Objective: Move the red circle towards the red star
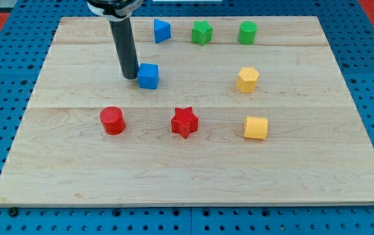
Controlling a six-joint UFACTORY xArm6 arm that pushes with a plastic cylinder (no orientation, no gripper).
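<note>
The red circle [113, 120] stands on the wooden board [193, 176] left of centre. The red star [185, 122] lies to its right, about a hand's width away, at the same height in the view. My tip [130, 76] is above and slightly right of the red circle, well apart from it. It sits right beside the left side of a blue cube [149, 76].
A blue triangle-like block [161, 31], a green star-like block [202, 32] and a green cylinder-like block [247, 32] line the view's top. A yellow hexagon [247, 79] and another yellow block [256, 127] sit at the right.
</note>
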